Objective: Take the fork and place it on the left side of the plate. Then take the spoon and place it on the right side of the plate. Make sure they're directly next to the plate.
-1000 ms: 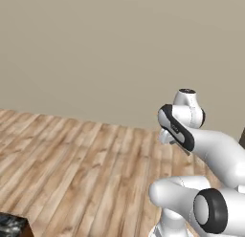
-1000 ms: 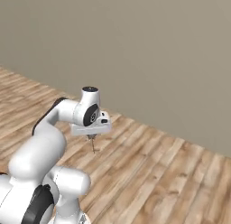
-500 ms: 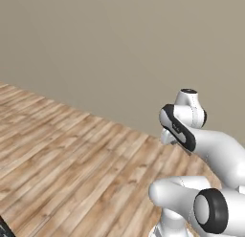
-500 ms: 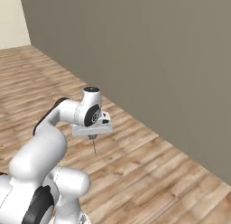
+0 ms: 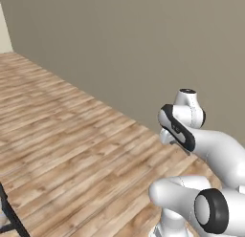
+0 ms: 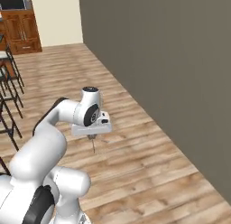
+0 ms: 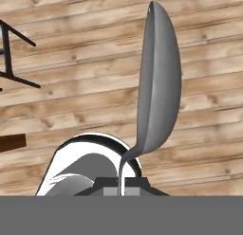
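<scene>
Hand view looks along the small all-silver spoon with the oval bowl (image 7: 159, 82). Its thin handle runs down into the dark two-finger gripper (image 7: 122, 190), which is pinched tight on it. The bowl sticks out past the tips, over the brown wooden plank floor (image 7: 71, 92).

Right base view shows the white arm bent low, and the gripper (image 6: 92, 137) points down. The spoon (image 6: 93, 145) hangs under it as a thin grey stick, up off the floor (image 6: 135, 164).

Left base view shows the white arm's bent joints and the floor (image 5: 62, 150), with a thin black leg (image 5: 12, 217) in the bottom left corner.

Right base view also shows black chairs with thin legs (image 6: 9, 101) on the left, brown wooden cabinets (image 6: 20, 31) far back, and a long grey wall (image 6: 171, 69) on the right. Between the chairs and the wall the floor is wide and bare
</scene>
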